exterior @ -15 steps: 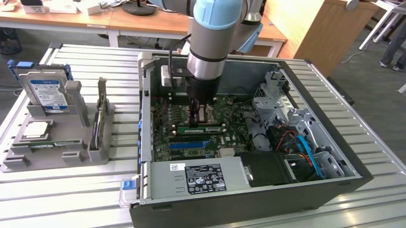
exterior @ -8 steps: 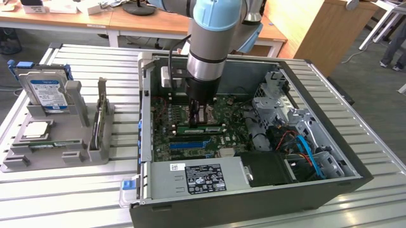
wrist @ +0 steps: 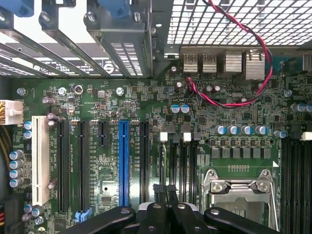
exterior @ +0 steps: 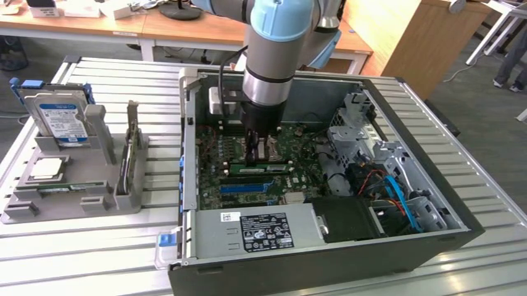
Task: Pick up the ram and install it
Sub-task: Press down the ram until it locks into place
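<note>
Step in hand, my read: install phase, not pickup. The gripper (exterior: pixel 257 160) is reaching down into the open computer case (exterior: pixel 329 265) at frame centre, with its tips just above the motherboard (exterior: pixel 300 154). The pincer fingers are pressed together, and nothing is showing between them in the wrist view (wrist: pixel 165 191).

The ram (exterior: pixel 259 166), a slim green stick, is lying along the black memory slots (wrist: pixel 183 165) right under the tips. I can't tell whether it is touching them or fully seated. A second green stick (exterior: pixel 70 187) is sitting in the grey tray (exterior: pixel 97 120) at lower left, beside the processor (exterior: pixel 48 166) and below the hard drive (exterior: pixel 62 117).

Seating is likely calling for straight, even downward pressure, keeping the white latches (wrist: pixel 165 138) in line.

Everything is resting on a slatted metal table (exterior: pixel 82 259). Wooden desks (exterior: pixel 82 28) are running along the top, and a person's legs (exterior: pixel 506 74) are standing at upper right.
</note>
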`<move>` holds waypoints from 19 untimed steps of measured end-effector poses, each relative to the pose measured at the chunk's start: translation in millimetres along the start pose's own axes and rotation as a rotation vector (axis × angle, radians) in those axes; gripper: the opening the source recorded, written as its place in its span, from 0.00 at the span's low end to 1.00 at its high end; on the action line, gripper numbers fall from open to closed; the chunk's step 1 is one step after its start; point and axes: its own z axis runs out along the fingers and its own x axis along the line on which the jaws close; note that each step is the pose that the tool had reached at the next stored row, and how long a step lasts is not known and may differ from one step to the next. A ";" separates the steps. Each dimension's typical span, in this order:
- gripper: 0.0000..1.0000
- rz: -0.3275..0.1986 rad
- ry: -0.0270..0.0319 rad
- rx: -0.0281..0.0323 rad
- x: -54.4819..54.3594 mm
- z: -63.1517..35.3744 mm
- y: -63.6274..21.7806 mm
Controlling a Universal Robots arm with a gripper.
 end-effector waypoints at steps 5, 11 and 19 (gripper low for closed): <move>0.11 0.000 -0.0001 0.0001 0.0 0.1 0.0; 0.11 0.000 0.0001 0.0002 0.0 1.0 0.0; 0.11 0.000 0.0000 0.0003 0.0 1.9 0.0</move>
